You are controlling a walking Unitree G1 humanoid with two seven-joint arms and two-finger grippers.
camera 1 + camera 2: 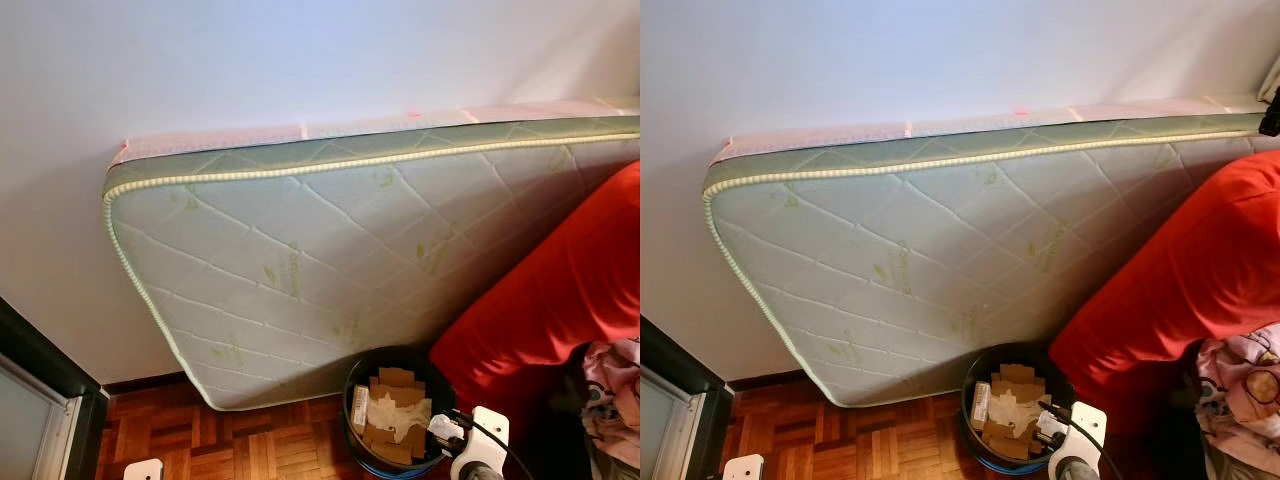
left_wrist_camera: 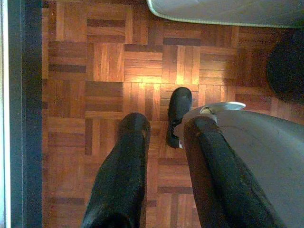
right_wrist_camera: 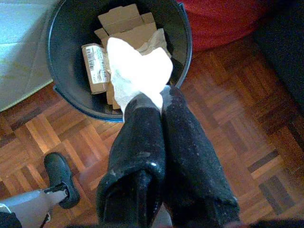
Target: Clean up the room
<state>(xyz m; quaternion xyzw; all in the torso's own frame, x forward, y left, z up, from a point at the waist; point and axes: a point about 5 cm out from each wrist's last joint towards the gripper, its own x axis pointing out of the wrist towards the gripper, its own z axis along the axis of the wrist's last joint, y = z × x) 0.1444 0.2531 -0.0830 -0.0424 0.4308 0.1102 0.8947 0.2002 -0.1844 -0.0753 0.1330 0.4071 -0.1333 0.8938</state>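
Your right gripper (image 3: pixel 161 102) has its fingers pinched together on the crumpled white paper (image 3: pixel 137 71), which hangs just over the near rim of the black bin (image 3: pixel 61 102) among cardboard scraps, so release needs a slight forward reach

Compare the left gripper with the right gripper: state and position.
The left gripper has its two black fingers spread apart with nothing between them, while the right gripper is shut on a crumpled white paper wad. The left gripper hangs over bare wooden parquet floor; the right gripper is held above the round black bin that holds brown cardboard scraps. Both point downward toward the floor.
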